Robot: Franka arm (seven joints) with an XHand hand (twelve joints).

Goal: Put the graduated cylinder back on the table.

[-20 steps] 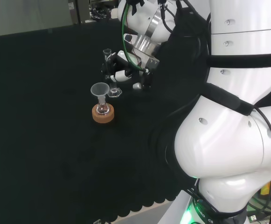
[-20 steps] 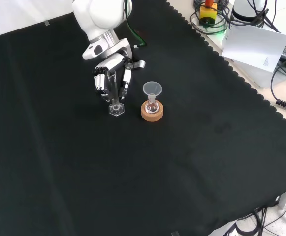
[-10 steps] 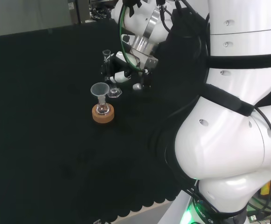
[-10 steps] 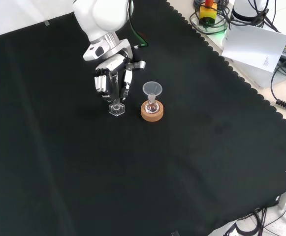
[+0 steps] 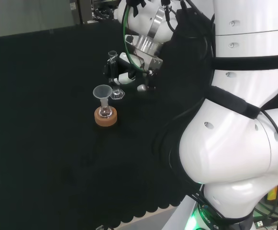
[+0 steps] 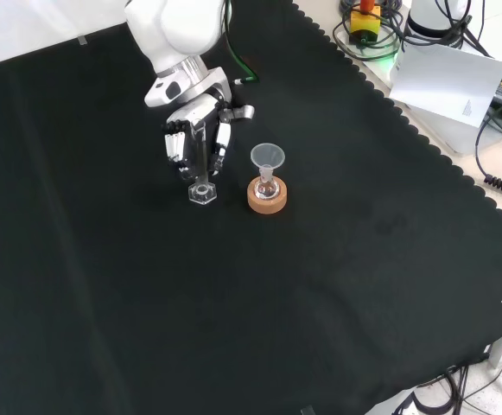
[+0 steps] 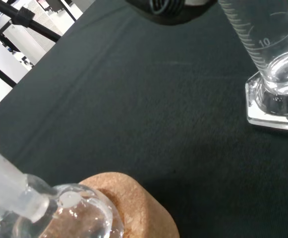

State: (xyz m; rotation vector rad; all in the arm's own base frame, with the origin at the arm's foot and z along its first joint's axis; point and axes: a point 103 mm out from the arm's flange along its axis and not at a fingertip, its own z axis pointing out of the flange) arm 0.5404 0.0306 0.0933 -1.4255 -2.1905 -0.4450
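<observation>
While the black and white hand (image 6: 197,138) has its fingers clamped round the clear glass graduated cylinder (image 6: 202,177), its hexagonal base sits on the black-clothed tabletop (image 6: 337,285) just beside the cork-ringed flask (image 6: 267,192); only release seems left.

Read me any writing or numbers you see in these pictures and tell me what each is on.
"10": beside the scale marks on the graduated cylinder, seen in the wrist view.
The scale's other marks carry no readable figures.
The white sheet of paper at the bench's edge in the front view has a small mark, too small to read.

Even, bright light; faint shadows
</observation>
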